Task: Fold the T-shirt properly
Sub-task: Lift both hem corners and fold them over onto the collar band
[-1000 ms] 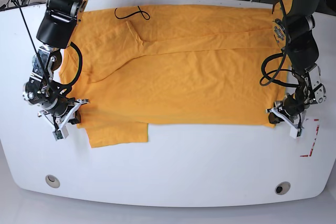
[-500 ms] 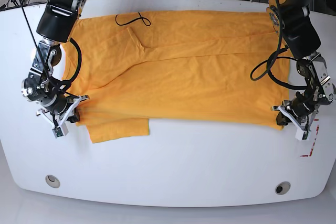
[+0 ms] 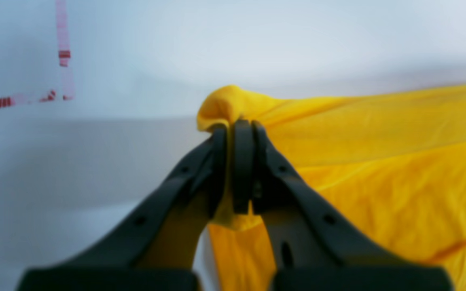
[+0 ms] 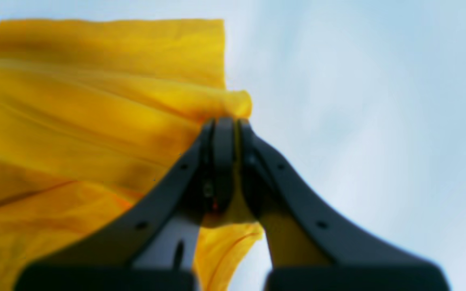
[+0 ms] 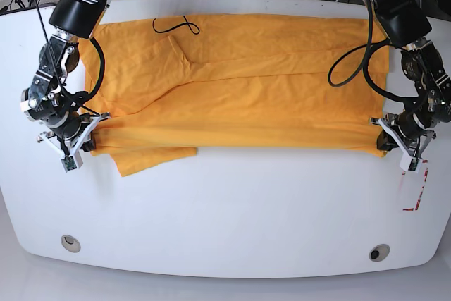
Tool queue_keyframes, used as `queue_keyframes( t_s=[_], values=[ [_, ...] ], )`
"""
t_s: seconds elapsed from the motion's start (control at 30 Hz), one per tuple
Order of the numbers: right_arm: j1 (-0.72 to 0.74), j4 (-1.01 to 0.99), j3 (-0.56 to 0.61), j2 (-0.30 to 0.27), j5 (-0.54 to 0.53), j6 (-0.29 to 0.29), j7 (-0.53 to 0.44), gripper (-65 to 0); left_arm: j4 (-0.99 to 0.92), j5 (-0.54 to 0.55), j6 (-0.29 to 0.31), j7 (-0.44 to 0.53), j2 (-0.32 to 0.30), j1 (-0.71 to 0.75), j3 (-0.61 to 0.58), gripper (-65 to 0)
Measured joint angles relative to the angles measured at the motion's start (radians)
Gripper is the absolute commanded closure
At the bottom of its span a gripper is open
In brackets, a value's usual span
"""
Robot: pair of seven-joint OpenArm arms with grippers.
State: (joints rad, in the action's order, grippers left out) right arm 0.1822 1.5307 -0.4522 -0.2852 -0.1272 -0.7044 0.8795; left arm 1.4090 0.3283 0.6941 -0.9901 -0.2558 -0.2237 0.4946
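Both black two-fingered grippers pinch the near corners of a wrinkly orange-yellow cotton T-shirt.

The left gripper [image 3: 239,125] is pressed together on a bunched fold of the T-shirt [image 5: 239,96] at its corner, beside red tape marks [image 5: 417,195]; the right gripper [image 4: 225,121] is likewise clamped on cloth at the opposite end (a sleeve pokes out just past it). The shirt's near edge is held up off the white rounded table while the rest lies spread across the far half, its thin black looped squiggle [image 5: 176,26] near the far edge.
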Motion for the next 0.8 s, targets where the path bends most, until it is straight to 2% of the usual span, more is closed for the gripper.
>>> queue_keyframes(
  t_s=[0.17,0.4,0.63,0.8],
  values=[
    [-0.044,0.073,-0.004,0.0,-0.005,0.002,0.032,0.0,0.115,0.016,-0.002,-0.057,0.0,0.067,0.0,0.0],
    [-0.117,0.15,-0.01,0.019,-0.001,0.001,0.076,0.0,0.211,0.018,-0.004,-0.063,0.001,0.176,0.0,0.0],
    [-0.192,0.231,-0.058,0.053,-0.001,0.0,0.093,0.0,0.229,0.018,-0.001,-0.066,0.0,0.262,0.003,0.0],
    [-0.247,0.278,-0.057,0.067,-0.008,0.001,0.095,0.0,0.23,0.029,-0.001,-0.065,0.002,0.314,0.06,0.0]
  ],
)
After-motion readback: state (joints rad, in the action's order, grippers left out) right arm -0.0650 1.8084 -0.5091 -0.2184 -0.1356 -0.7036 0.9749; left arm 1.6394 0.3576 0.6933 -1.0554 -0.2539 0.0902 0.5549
